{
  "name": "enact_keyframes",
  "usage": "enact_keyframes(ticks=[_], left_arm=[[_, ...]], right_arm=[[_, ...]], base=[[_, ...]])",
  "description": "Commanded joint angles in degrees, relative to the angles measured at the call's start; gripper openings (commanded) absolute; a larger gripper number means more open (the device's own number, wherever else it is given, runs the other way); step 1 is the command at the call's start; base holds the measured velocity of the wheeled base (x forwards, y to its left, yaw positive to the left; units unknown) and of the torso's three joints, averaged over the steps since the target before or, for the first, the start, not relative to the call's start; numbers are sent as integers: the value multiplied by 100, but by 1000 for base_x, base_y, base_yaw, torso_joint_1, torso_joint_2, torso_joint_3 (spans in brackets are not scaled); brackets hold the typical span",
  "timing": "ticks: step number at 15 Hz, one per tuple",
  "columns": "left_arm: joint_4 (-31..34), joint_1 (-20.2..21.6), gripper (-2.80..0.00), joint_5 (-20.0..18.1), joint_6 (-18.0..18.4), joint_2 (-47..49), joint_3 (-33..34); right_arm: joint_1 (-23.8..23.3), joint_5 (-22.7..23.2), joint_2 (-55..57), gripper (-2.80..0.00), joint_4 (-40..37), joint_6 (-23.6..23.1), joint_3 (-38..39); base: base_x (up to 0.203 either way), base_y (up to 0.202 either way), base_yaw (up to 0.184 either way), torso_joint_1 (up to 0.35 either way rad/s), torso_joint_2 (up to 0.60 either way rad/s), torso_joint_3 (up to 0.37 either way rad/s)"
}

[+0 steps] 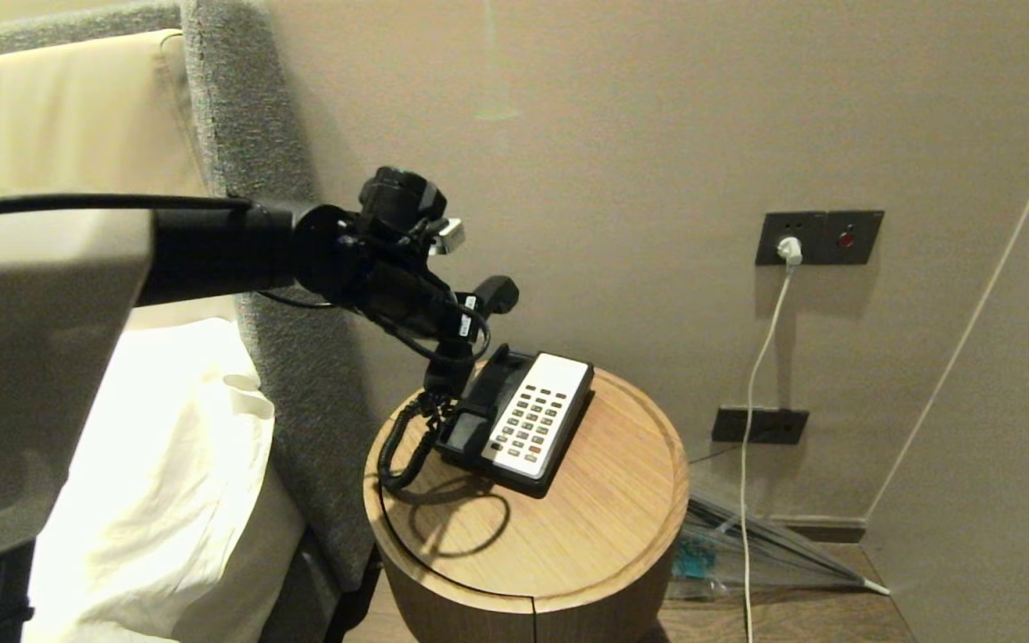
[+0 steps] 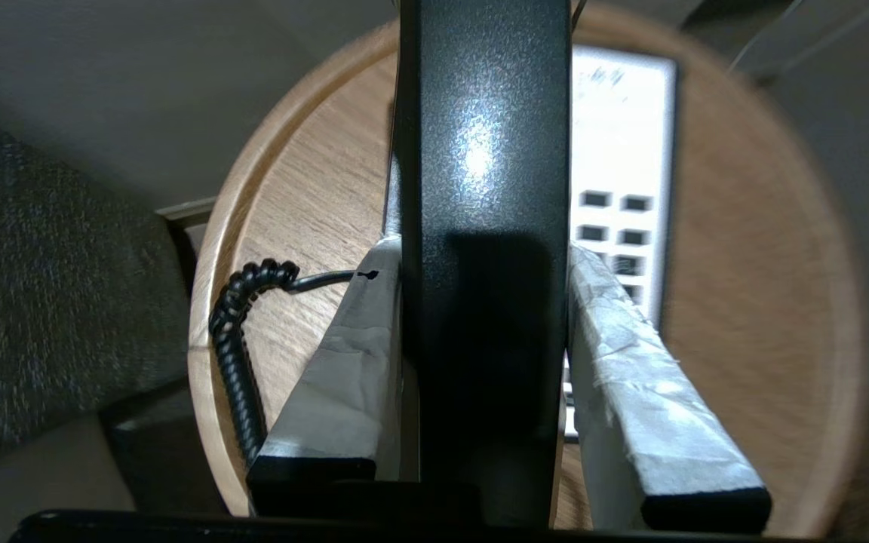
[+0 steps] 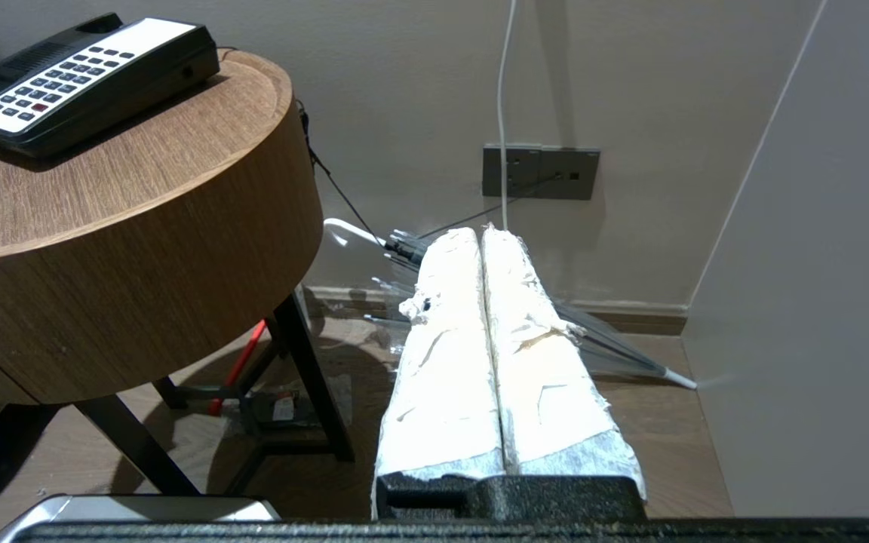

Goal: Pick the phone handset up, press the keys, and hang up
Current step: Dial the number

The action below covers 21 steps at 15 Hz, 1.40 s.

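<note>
Squarely between the jaws — the phone handset [image 2: 480, 226], clamped on both sides.

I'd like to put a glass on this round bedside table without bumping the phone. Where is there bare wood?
Bare wood lies on the round table between the phone base and the near and right rim. The left is crowded: the coiled cord loops there, and the left gripper holds the phone handset above the base's cradle side.

left end effector [image 2: 480, 249] grips the phone handset [image 2: 483, 151] above the base's cradle side.
</note>
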<state>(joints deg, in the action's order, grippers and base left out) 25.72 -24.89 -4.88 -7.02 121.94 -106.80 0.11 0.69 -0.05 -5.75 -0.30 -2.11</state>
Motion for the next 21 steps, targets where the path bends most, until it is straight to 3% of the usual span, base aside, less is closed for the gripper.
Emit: enact_keyframes(ticks=[1,6,9,13,17,20,21], left_arm=[[13,34,-280,-5,-420,-922,204],[2,313,-280,-172,-1115,-3072,1674],[-3,610,-280,-754,-1555,-4577,2624],[-411,1411,-280,-1350,-2405,-5993,3890],[-1716,1797,-280,-1803,-2833,-6548,4913],[-2326,1822,-280,-2364,-2987,-6197,5003],[-2670,1907,-280,-2524,-3194,-6042,5059]], right_arm=[[1,2,-4,-280,-5,-5,0],[-2,2,-4,-280,-5,-5,0],[6,2,-4,-280,-5,-5,0],[7,2,-4,-280,-5,-5,0],[7,2,-4,-280,-5,-5,0],[4,2,-4,-280,-5,-5,0],[7,2,-4,-280,-5,-13,0]], base=[[0,0,0,0,0,0],[0,0,0,0,0,0],[0,0,0,0,0,0],[0,0,0,0,0,0],[0,0,0,0,0,0],[0,0,0,0,0,0],[0,0,0,0,0,0]])
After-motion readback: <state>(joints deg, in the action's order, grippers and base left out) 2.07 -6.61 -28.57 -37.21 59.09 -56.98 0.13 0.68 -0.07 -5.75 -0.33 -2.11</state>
